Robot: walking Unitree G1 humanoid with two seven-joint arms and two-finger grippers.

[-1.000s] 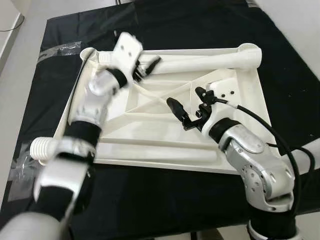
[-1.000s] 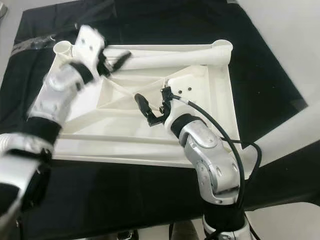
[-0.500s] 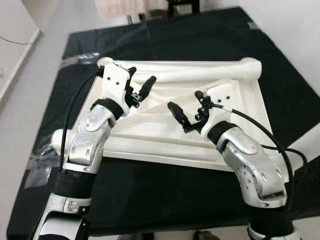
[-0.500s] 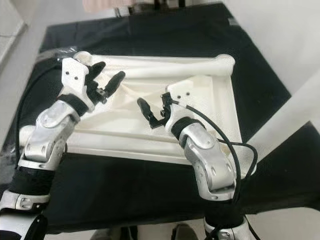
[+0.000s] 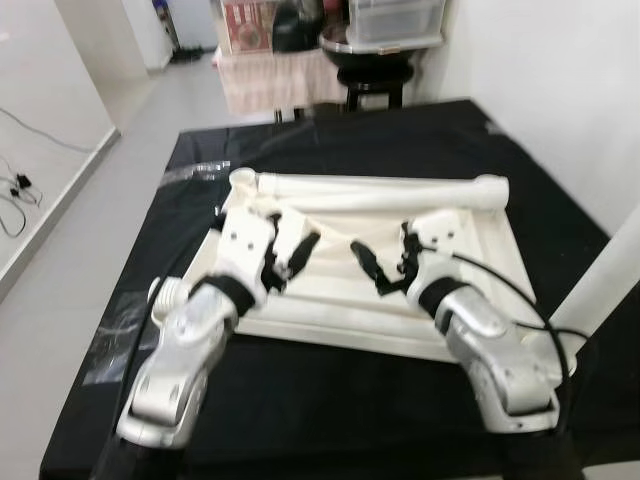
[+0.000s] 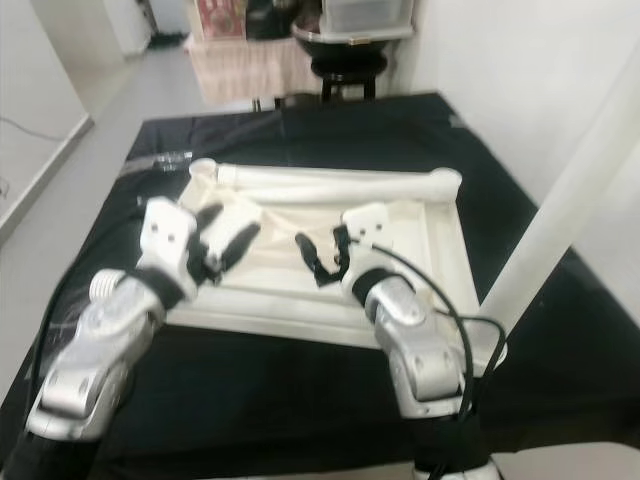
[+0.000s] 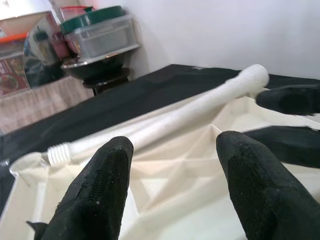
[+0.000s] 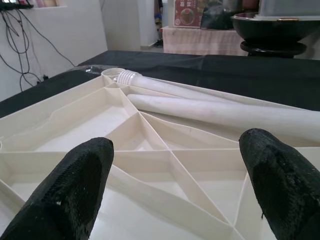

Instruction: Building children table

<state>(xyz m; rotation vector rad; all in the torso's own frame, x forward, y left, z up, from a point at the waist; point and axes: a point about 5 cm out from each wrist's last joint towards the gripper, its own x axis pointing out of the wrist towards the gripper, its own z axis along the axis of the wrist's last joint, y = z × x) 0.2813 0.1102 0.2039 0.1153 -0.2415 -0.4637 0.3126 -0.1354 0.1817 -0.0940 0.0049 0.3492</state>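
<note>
A cream plastic tabletop (image 5: 470,250) lies upside down on a black cloth (image 5: 400,140) spread over a table, its underside a grid of raised ribs meeting in diagonals inside a shallow rim. Two smooth cream tubular legs (image 5: 380,190) rest side by side along its far edge, one ending in a ridged screw thread, as the right wrist view shows (image 7: 60,150); another threaded end (image 5: 160,290) pokes out at the near left corner. The left gripper (image 5: 290,250) hovers over the left part of the ribbed panel, its textured black fingers (image 7: 105,190) spread wide and holding nothing. The right gripper (image 5: 385,265) hangs over the middle of the panel, its fingers (image 8: 75,190) likewise wide apart and empty. Beyond the cloth stand a dark round stool (image 5: 370,80) bearing a clear lidded box (image 5: 395,15) and a low bench with a pale cover (image 5: 270,80); a red label there is too blurred to read.
</note>
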